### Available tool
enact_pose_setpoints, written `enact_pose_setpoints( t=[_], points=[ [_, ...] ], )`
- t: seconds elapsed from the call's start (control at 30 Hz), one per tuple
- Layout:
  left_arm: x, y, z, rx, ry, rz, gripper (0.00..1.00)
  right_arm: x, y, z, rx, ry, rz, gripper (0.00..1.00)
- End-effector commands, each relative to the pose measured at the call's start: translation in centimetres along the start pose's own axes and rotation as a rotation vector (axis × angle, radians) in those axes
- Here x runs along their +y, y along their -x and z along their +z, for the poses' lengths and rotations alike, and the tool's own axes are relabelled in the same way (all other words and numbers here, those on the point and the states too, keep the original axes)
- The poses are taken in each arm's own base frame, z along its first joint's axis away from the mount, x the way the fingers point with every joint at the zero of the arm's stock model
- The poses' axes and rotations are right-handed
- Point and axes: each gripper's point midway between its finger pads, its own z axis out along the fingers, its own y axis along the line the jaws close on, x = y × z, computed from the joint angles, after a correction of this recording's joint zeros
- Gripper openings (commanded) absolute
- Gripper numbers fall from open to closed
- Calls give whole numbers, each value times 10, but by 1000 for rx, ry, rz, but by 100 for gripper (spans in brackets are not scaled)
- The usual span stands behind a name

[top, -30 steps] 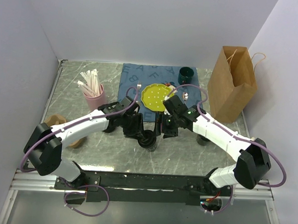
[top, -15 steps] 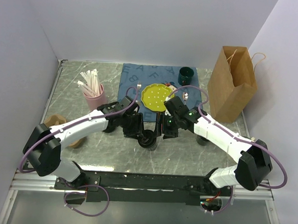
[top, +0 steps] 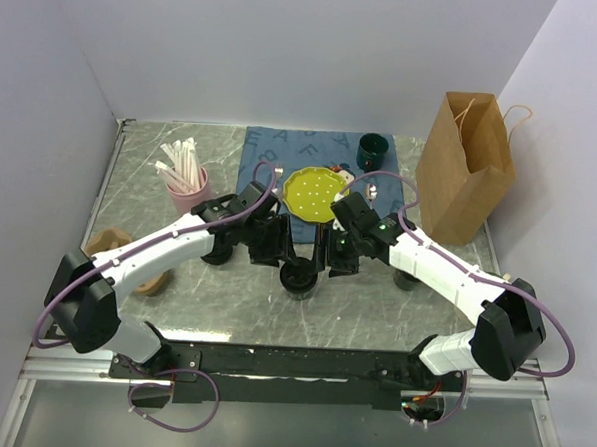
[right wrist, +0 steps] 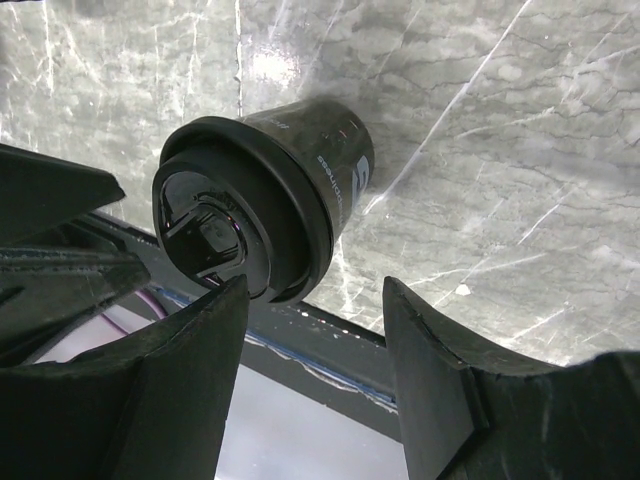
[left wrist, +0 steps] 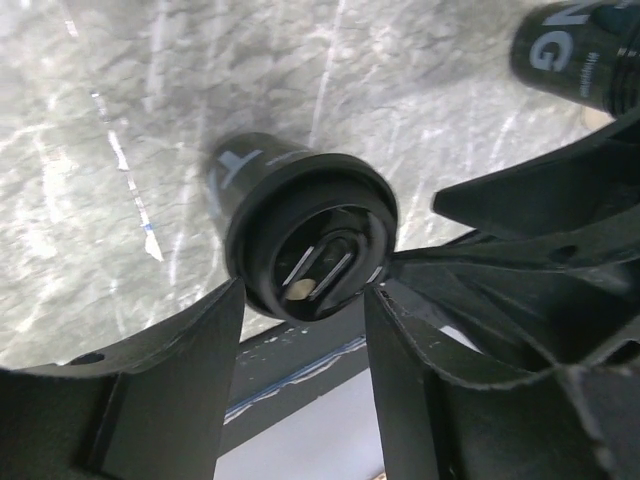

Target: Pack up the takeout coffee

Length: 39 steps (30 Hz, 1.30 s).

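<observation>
The takeout coffee, a small black cup with a round black lid, stands upright on the marble table near the front middle. My left gripper hovers just behind and left of it, jaws open. In the left wrist view the lidded cup lies just past the open gripper, and neither fingertip presses on it. My right gripper is close on the cup's right, also open. The right wrist view puts the cup off toward the left finger, with the gap of the gripper empty.
A brown paper bag stands open at the back right. A yellow plate and a dark green mug sit on a blue cloth. A pink cup of straws is at the left. A dark cylinder with white lettering stands beyond the cup.
My left gripper has opened wider and drawn back from the cup, up and away in the top view. The cup has shifted slightly from a lean to standing straight, and the right gripper has stayed put.
</observation>
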Motion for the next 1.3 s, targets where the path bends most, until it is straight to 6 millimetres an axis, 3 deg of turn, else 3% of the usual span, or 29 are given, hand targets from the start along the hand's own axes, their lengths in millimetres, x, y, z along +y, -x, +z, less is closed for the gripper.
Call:
enact_pose_setpoints(
  t=[0.0,0.17,0.6,0.9,1.27],
  points=[
    [-3,8,-15,-48,16,31,57,6,11,-10,-52,26,-6,63],
    [8,0,-9,-30,38,10,58,8,15,-8,-45,49,-31,65],
    [4,-3,7,1,-1,12,58,22,19,0,18,158,-87,66],
    [13,-10,18,32,20,7,56,12,14,16,49,148,-89,65],
    [33,-20,37,65,71,0,53,-7,3,35,67,155,-61,49]
  ],
)
